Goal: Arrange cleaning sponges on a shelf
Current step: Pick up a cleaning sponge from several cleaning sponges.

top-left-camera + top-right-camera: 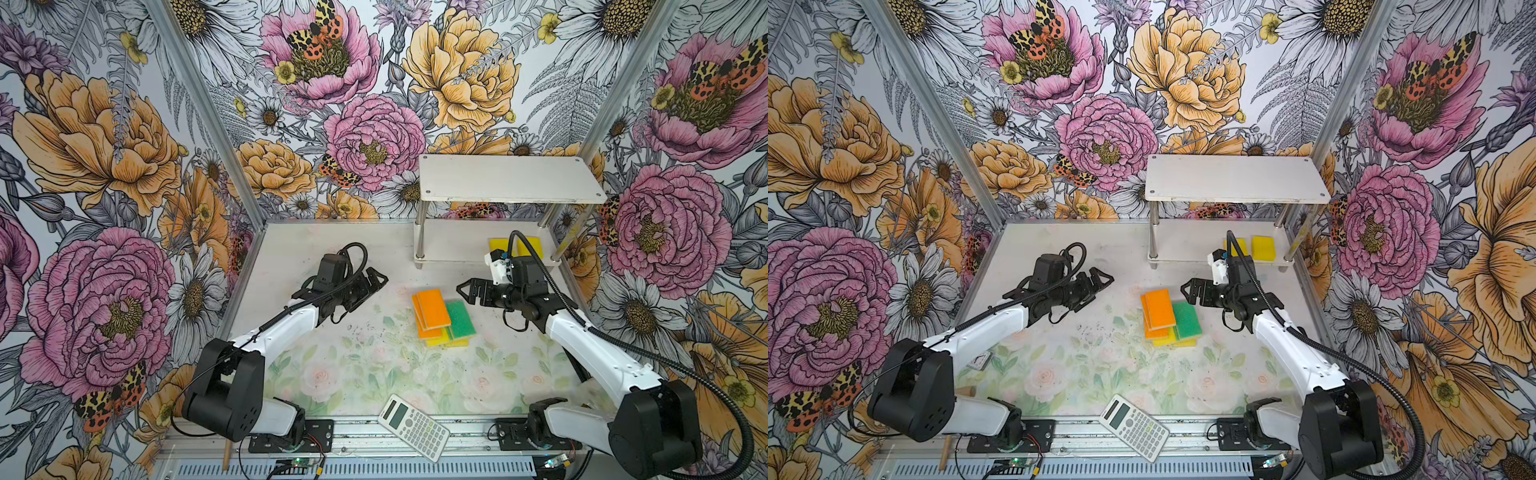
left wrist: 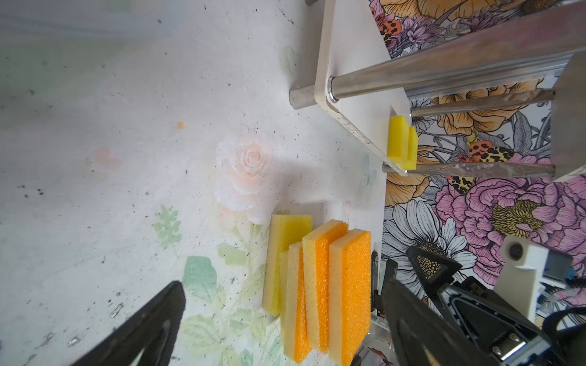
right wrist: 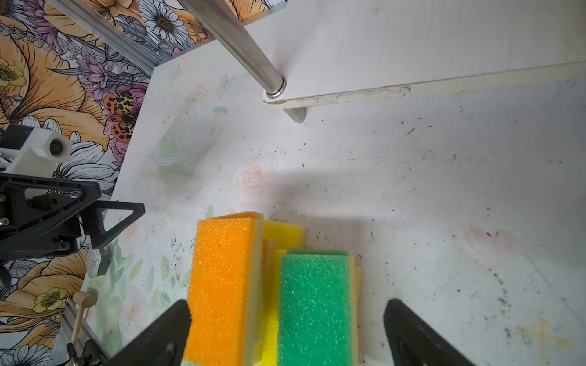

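Floral-printed bench [image 1: 332,374] seen from above. The left hand [image 1: 371,288] and right hand [image 1: 463,293] face each other, both spread wide and holding nothing. Between them lies a pile of cleaning sponges [image 1: 441,318]: orange ones stacked askew, a green-topped one nearest the right hand, yellow underneath. Beyond the right hand stands the shelf [image 1: 511,178], with two yellow sponges [image 1: 1262,248] on its lower board

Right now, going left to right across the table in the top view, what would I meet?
Left end effector → orange-topped rectangular foam sponge → green-topped foam sponge → yellow foam sponges on the white two-tier shelf.
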Robot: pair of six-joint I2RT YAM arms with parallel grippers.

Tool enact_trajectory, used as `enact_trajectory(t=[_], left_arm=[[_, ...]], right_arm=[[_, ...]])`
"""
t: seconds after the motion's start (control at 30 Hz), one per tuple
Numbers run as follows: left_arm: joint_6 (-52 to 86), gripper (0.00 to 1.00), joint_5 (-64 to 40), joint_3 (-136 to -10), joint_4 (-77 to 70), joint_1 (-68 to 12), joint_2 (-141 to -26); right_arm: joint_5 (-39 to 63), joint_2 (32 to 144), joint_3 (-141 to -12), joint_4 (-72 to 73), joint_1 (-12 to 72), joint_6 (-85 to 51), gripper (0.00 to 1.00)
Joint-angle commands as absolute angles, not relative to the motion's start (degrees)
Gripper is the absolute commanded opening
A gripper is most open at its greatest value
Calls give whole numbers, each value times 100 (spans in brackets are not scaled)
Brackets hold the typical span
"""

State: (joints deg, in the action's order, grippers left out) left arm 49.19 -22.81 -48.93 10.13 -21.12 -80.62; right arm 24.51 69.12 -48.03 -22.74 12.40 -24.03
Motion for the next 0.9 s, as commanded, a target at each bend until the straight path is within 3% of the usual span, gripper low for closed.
enact_trajectory(t=[0.0,0.47,0.87], left_arm=[[5120,99,-2453,-4759,750,-2184,-8025],[5335,99,-2568,-4598,424,-2173,-8086],[5333,99,-2681,-4298,122,-2002,-8084]], right_arm=[[2514,6834,-4807,-2285,1364,-2512,96],[1713,6513,-4873,-2557,2266,-2786,91],[1122,6889,-5126,-2701,3161,-2813,88]])
